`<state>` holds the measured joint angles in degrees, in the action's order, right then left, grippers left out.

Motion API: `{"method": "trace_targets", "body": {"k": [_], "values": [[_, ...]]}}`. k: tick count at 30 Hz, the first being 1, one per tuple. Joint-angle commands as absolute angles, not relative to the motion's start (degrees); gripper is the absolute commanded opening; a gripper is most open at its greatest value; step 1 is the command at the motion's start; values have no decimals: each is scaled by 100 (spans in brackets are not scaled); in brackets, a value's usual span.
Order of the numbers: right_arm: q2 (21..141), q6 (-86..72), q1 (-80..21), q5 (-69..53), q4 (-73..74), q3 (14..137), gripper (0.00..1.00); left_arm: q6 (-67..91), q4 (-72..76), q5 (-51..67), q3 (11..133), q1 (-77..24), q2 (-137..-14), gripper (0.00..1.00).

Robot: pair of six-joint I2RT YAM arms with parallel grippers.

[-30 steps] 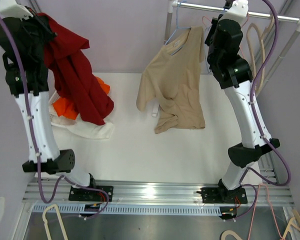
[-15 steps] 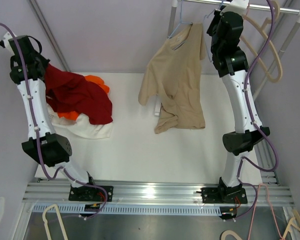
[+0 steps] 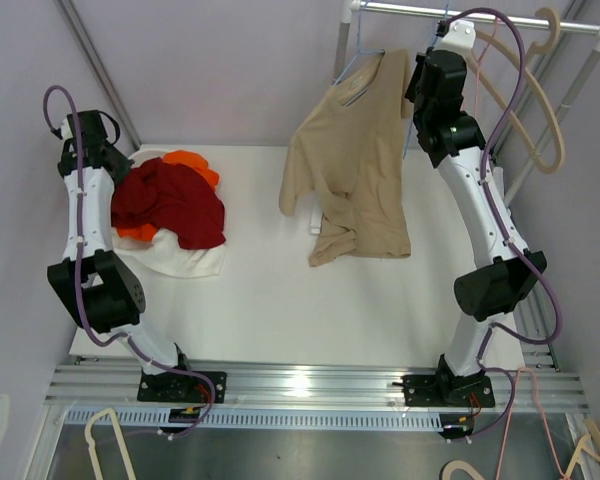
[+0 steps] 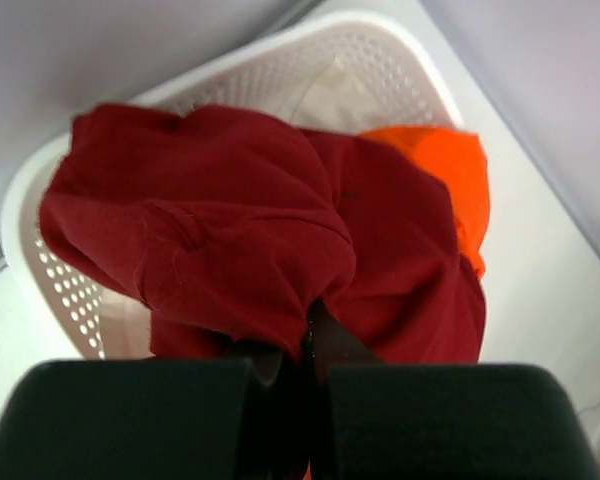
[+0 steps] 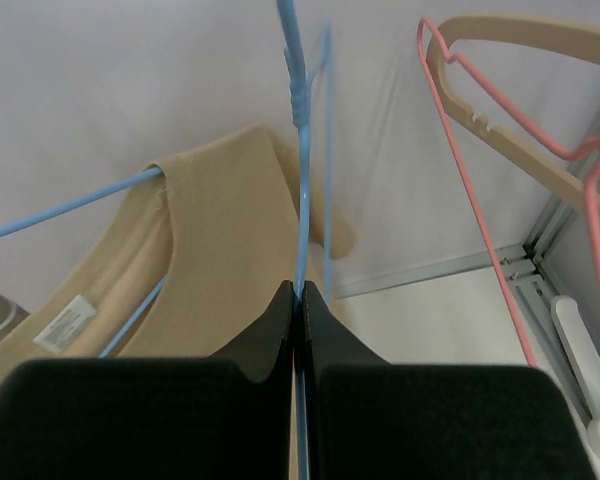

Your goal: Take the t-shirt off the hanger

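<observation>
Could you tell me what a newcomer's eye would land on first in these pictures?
The tan t-shirt hangs from a blue hanger on the rail at the far right, and the right gripper is pinched shut on the hanger's wire. At the far left, the red garment lies heaped in the white basket, a fold of it caught in the shut left gripper.

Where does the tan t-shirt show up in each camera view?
Top view: t-shirt upper middle, hanging under the rail.
Left wrist: not in it; red shirt instead.
Right wrist: t-shirt lower left.
Shared landmark: blue hanger, through its neck.
</observation>
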<state>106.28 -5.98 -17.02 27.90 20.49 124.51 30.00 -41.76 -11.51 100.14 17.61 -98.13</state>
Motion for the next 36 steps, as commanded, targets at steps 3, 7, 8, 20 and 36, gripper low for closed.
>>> {"method": "trace_targets", "body": {"k": [3,7,8,20,36], "values": [[9967,-765,-1679,2883,1662,12024,0,3173,-4166,-528,9835,1723,-9685,1],[9817,-624,-1679,3085,1617,11874,0,3094,-4262,-299,9861,1705,-9782,5],[9817,-598,-1679,3128,1635,11891,0,3085,-4271,-290,9879,1696,-9782,7],[9738,-598,-1661,3225,1793,11874,0,3015,-4430,298,9642,1687,-9870,74],[9457,-571,-1661,3234,1784,11715,6,2532,-5263,-544,10814,1266,-8851,99]]}}
